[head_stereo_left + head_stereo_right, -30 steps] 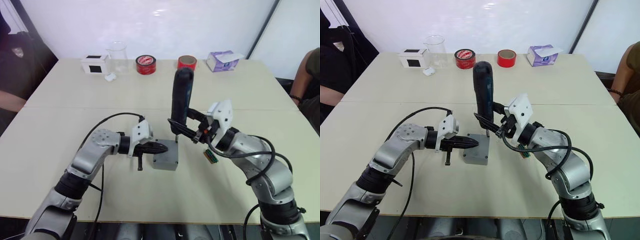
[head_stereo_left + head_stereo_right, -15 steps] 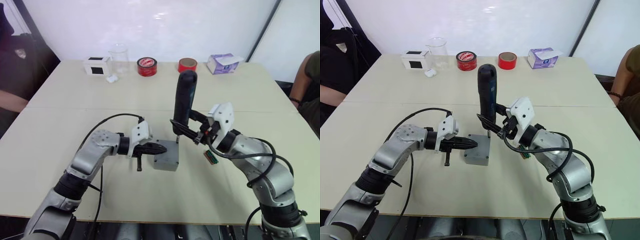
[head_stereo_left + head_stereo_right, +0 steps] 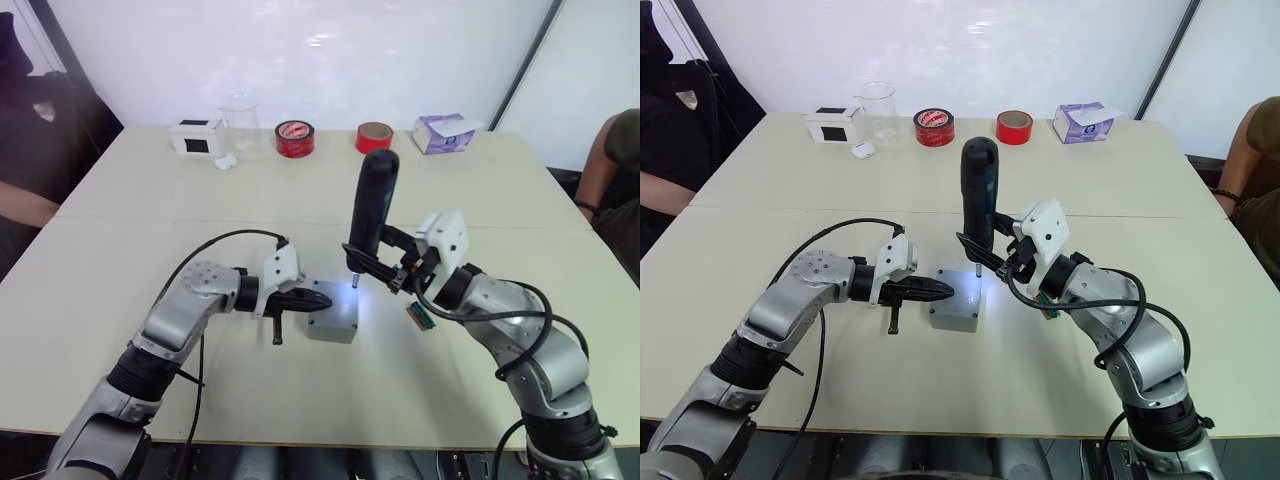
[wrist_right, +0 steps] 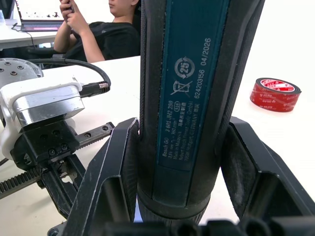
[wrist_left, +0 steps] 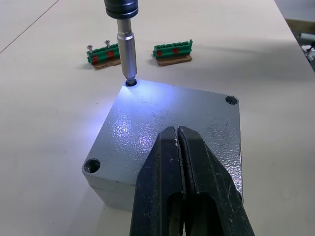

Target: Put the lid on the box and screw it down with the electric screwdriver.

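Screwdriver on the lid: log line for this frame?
step: screwing | right tool: shut on screwdriver, upright, bit in lid corner hole, tip light on | left tool: shut, over lid | lid: on box

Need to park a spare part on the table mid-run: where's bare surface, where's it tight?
Bare: the table's left half, between the white-and-black cube and the left arm; also the right side beyond the tissue carton. Tight: centre, where both tools, the box, the electric screwdriver and green terminal blocks cluster.

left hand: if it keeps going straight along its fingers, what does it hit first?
Likely the grey box's lid. The left hand is shut over the lid, its fingers tilted down toward it.
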{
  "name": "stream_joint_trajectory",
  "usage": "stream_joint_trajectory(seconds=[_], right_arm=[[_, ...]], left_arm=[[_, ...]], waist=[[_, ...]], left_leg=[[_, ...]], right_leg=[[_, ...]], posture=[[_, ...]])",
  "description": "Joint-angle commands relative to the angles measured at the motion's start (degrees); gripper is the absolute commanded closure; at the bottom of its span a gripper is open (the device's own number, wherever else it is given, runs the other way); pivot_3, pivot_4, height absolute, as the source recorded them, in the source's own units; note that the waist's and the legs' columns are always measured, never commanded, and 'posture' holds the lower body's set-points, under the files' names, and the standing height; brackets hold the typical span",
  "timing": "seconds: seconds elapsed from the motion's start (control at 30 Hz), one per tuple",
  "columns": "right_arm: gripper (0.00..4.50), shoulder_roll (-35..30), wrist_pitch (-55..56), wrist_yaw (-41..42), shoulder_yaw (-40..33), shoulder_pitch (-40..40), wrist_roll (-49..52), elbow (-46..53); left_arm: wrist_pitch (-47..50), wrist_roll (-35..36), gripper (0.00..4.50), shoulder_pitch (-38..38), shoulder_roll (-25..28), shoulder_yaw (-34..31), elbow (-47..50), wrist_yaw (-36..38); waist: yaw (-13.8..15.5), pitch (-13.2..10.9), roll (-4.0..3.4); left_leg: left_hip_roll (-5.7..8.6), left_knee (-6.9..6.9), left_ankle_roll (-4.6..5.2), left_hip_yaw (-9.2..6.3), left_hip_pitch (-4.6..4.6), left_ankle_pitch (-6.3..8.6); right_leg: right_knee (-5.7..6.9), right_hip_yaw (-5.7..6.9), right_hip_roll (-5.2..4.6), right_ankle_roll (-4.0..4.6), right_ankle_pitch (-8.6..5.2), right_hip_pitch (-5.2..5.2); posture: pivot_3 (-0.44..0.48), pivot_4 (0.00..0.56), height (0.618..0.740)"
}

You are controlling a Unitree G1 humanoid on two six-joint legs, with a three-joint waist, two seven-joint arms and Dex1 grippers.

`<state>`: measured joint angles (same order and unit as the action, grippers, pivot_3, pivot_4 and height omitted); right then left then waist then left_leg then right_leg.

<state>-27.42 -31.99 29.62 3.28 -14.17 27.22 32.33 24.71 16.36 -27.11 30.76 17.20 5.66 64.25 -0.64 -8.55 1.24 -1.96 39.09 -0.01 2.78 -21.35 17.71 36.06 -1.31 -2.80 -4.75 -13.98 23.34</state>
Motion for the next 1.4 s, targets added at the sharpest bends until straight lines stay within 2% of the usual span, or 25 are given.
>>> stream_joint_trajectory(seconds=[0.03,0.17,0.37,0.47,0.67,0.83,0.93,1.07,1.2,1.4], right_arm=[[2.7,-1.23,-3.94,0.16,2.06,1.7,-1.19,-2.95],[2.7,-0.61,-4.1,-0.82,-0.14,-1.61,0.33,-1.48],[2.7,1.12,-7.87,-4.06,-8.47,-11.85,10.28,4.4],[2.7,0.21,-11.36,-6.09,-12.21,-15.11,15.11,5.64],[2.7,-7.99,-26.31,-14.38,-22.5,-20.07,29.61,4.5],[2.7,-20.88,-41.83,-16.82,-24.97,-22.6,36.62,-0.89],[2.7,-25.77,-50.78,-18.25,-24.01,-26.54,38.54,-6.67],[2.7,-31.28,-58.28,-17.36,-18.98,-28.74,35.18,-12.5],[2.7,-37.49,-60.51,-16.56,-10.12,-29.81,35.18,-21.4],[2.7,-38.14,-60.51,-18.39,-1.09,-31.14,31.75,-32.55]], left_arm=[[0.24,-0.43,4.5,0.49,0.27,0.51,0.36,0.17],[0.14,-0.49,4.5,0.52,0.28,0.55,0.47,0.18],[-0.18,-0.41,4.5,0.08,0.26,0.55,1.31,0.34],[-0.1,-0.12,4.5,-0.25,0.22,0.28,2.12,0.36],[1.53,2.74,4.5,-1.62,1.34,-2.24,6.42,1.03],[2.76,5.73,4.5,-3.39,2.54,-4.66,8.79,1.88],[3.65,7.96,4.5,-4.25,3.29,-6.48,10.14,2.46],[4.78,11.01,4.5,-5.24,4.17,-9.08,11.85,2.79],[6.68,13.89,4.5,-6.17,5.56,-11.08,13.29,3.02],[8.39,15.96,4.5,-6.15,6.44,-12.23,14.91,2.07]], waist=[[-0.01,0.0,0.0],[-0.03,-0.02,-0.03],[-0.01,-0.41,-0.26],[0.04,-0.44,-0.32],[0.04,-0.58,-0.34],[-0.05,-1.05,-0.5],[-0.24,-1.17,-0.54],[-0.17,-1.28,-0.52],[-0.16,-1.29,-0.55],[-0.16,-1.29,-0.56]], left_leg=[[-0.01,0.0,0.0,0.0,0.0,0.0],[-0.01,-0.01,0.0,0.0,-0.05,0.0],[0.0,-0.01,0.0,0.01,-0.28,0.0],[0.06,0.03,0.0,0.03,-0.97,-0.01],[0.07,0.01,0.08,0.02,-1.21,0.04],[0.11,0.01,0.1,0.07,-1.25,0.05],[0.11,0.01,0.1,0.09,-1.26,0.04],[0.09,-0.02,0.11,0.08,-1.29,0.05],[0.11,0.01,0.11,0.08,-1.56,0.05],[0.16,0.09,0.11,0.19,-2.06,0.04]], right_leg=[[0.0,0.0,-0.01,0.0,0.0,0.0],[0.0,0.0,-0.04,0.0,0.0,0.05],[0.0,0.0,-0.11,0.0,0.0,0.27],[0.07,-0.04,-0.14,-0.03,0.04,0.96],[0.01,0.02,-0.15,-0.08,0.06,1.14],[-0.02,-0.01,-0.24,-0.02,0.03,1.19],[-0.01,-0.03,-0.22,-0.02,0.03,1.24],[-0.02,-0.05,-0.1,-0.02,0.03,1.29],[-0.03,-0.05,-0.05,-0.03,0.03,1.51],[0.01,-0.11,-0.04,-0.25,0.16,2.05]], posture=[[0.0,0.15,0.74],[0.0,0.15,0.74],[0.0,0.15,0.74],[0.0,0.15,0.74],[0.0,0.15,0.74],[0.0,0.15,0.74],[0.0,0.15,0.74],[0.0,0.15,0.74],[0.0,0.15,0.74],[0.0,0.15,0.74]])
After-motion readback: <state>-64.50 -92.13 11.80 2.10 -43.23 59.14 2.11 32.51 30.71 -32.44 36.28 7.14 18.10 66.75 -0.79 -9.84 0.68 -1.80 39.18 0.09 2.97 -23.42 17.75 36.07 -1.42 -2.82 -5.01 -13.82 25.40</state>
